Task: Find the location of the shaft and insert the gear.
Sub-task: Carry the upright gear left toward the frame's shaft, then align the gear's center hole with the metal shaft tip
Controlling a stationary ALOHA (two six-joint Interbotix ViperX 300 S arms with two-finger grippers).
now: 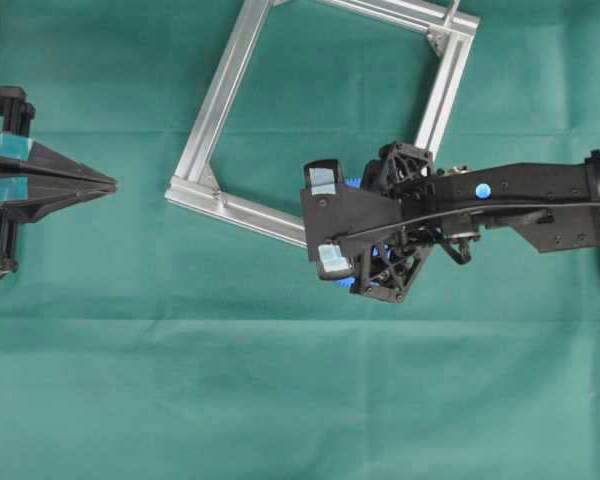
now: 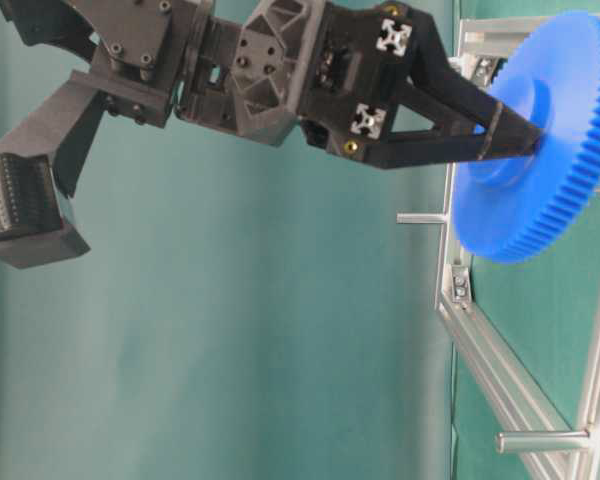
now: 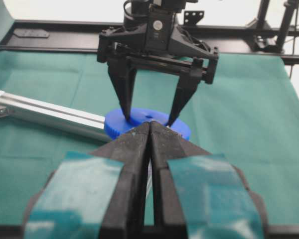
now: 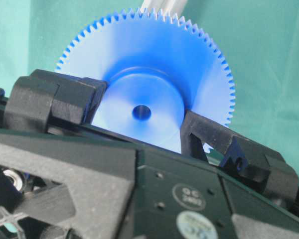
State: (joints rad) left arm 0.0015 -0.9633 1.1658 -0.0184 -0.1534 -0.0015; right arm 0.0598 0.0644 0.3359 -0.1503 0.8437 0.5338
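Observation:
The blue gear point(image 4: 149, 59) is held by its raised hub in my right gripper point(image 4: 139, 117), one finger on each side, the centre hole facing the wrist camera. In the overhead view only slivers of the gear point(image 1: 354, 184) show under the right gripper point(image 1: 375, 235), over the frame's near-right bar. In the table-level view the gear point(image 2: 550, 150) is held up in front of the frame, with the right gripper point(image 2: 525, 140) on its hub. A thin silvery pin point(image 2: 420, 217) sticks out of the frame by the gear's rim; I cannot tell whether it is the shaft. My left gripper point(image 1: 105, 185) is shut and empty at the far left.
The square frame of aluminium bars point(image 1: 220, 90) lies tilted on the green cloth at the top middle. A thicker silvery rod point(image 2: 540, 440) also sticks out of the frame point(image 2: 500, 370). The left wrist view shows the gear point(image 3: 154, 115) beyond the left gripper point(image 3: 149, 127).

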